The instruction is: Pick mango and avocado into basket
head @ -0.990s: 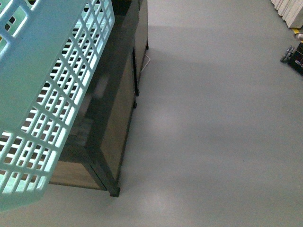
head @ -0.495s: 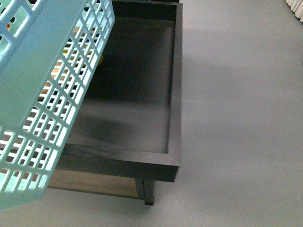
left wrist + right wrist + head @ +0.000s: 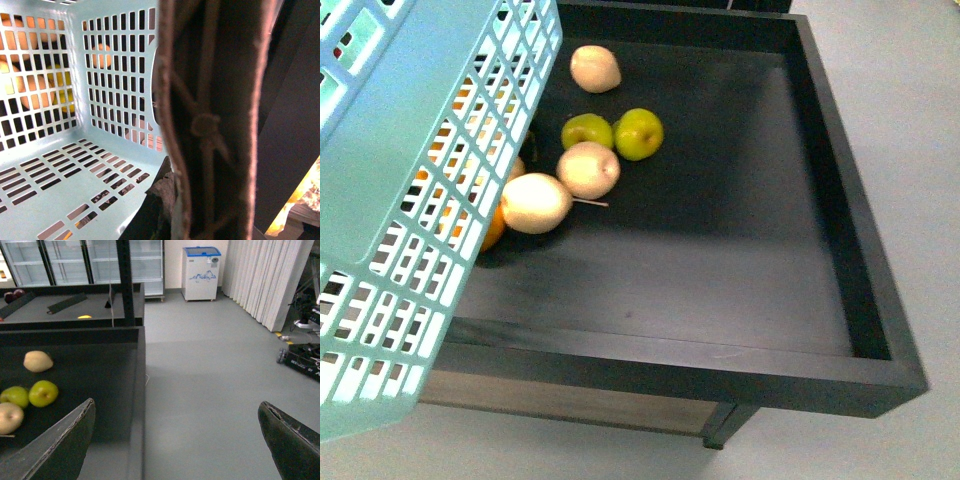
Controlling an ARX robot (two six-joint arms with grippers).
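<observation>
The light teal basket hangs tilted at the left of the front view, above the left end of a dark tray table. My left gripper is shut on the basket's brown handle, which fills the left wrist view beside the empty basket floor. Orange and yellow fruit shapes show through the lattice; I cannot tell what they are. The mango and the avocado are not in plain view. My right gripper is open and empty over the grey floor beside the table's edge.
On the tray lie three pale beige round fruits, two green apples and an orange fruit half hidden by the basket. A second dark table, glass fridges and a white curtain stand behind.
The front view has swung from the floor and table corner onto the tray, and the fruits have come into view. The basket keeps its place in the view.
</observation>
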